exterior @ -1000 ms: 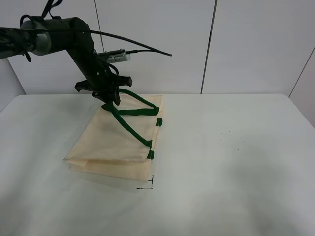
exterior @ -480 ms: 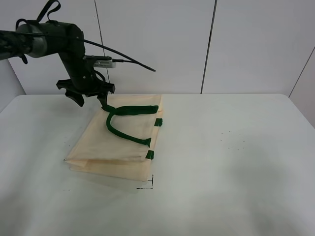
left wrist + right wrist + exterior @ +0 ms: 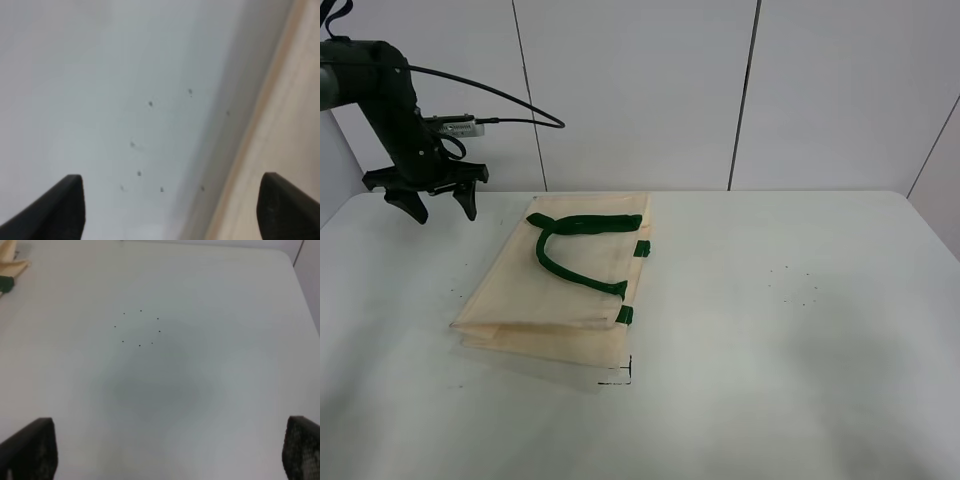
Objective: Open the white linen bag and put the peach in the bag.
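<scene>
The white linen bag (image 3: pixel 560 285) lies flat and closed on the table, its dark green handles (image 3: pixel 570 235) resting on top. My left gripper (image 3: pixel 445 213) hangs open and empty over the table's far left, apart from the bag's far corner. In the left wrist view its fingers stand wide apart (image 3: pixel 172 210) over bare table, with the bag's edge (image 3: pixel 295 125) to one side. My right gripper (image 3: pixel 167 455) is open and empty over bare table; a corner of the bag (image 3: pixel 10 260) shows in that view. The peach is out of view.
The white table (image 3: pixel 770 330) has small black dots (image 3: pixel 795 285) to the right of the bag and a black corner mark (image 3: pixel 620 375) by the bag's near corner. A panelled white wall stands behind. The right arm does not show in the exterior view.
My left gripper let go of the green handle and moved left, away from the bag. The handle has dropped flat onto the bag.
</scene>
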### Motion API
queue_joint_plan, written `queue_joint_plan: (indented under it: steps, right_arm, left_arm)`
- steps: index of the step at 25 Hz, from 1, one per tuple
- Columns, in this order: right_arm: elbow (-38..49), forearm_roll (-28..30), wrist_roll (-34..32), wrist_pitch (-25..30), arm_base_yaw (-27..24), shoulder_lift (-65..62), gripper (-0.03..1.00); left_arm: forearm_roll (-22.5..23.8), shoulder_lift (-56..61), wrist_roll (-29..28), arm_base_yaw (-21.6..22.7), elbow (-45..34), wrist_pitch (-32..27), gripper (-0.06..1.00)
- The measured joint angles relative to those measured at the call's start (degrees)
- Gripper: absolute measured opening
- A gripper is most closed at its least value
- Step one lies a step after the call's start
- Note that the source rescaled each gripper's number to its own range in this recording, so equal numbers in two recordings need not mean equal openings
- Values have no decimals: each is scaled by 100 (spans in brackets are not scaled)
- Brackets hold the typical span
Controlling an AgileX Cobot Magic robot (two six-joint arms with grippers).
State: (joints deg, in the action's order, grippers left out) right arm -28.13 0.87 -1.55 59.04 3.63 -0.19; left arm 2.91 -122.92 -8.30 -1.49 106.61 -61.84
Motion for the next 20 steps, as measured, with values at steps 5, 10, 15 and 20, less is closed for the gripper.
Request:
queue_joint_plan:
  steps: [5,10,15,20]
  right_arm:
    - [0,0,0,0,0,0,100]
    - [0,0,0,0,0,0,100]
    - [0,0,0,0,0,0,100]
    - [0,0,0,0,0,0,100]
  left_arm:
    - [-30,752,123,0,-536,-267,100]
    - [-30,1883,152,0,-1699,-427,100]
    - [-25,3551,193,0,-3195,-447,100]
    - [-6,5375,411,0,-4795,-472,100]
